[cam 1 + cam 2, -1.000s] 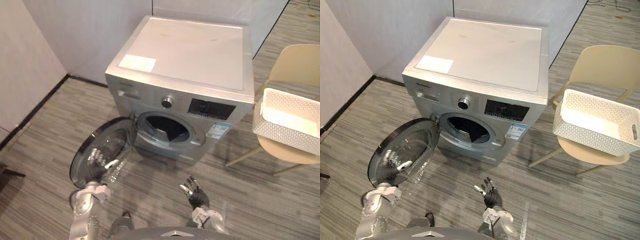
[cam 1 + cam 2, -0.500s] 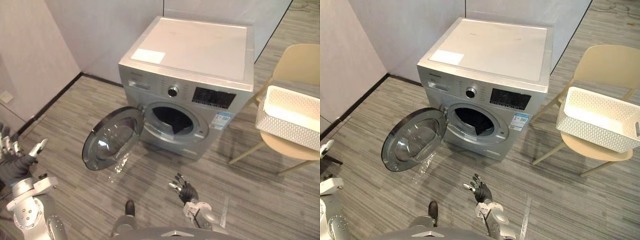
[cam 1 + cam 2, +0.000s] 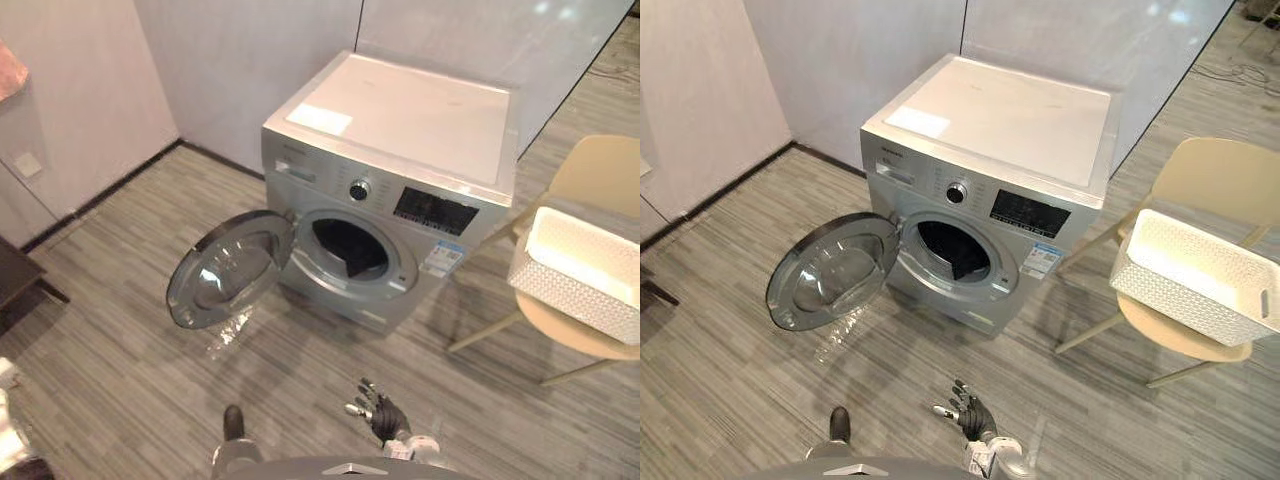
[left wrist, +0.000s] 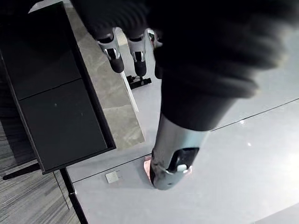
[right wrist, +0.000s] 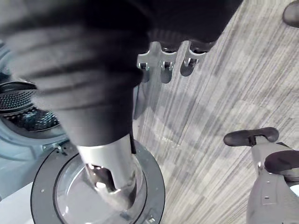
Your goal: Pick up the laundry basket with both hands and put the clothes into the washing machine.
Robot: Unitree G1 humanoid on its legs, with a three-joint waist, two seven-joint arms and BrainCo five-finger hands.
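A silver front-loading washing machine stands against the wall with its round door swung open to the left. A dark cloth lies in the drum. The white perforated laundry basket rests on a beige chair to the machine's right; its inside looks white. My right hand hovers low over the floor in front of the machine, open and holding nothing. Far off to the left, my left hand is open and holding nothing.
A low black piece of furniture stands by the left wall, also seen from the left wrist as a black cabinet. A patch of glinting light lies on the floor under the door. Grey plank floor spreads in front of the machine.
My left hand has left the washer door and swung out to the lower left. The camera has shifted. The door stays open and the right hand stays low.
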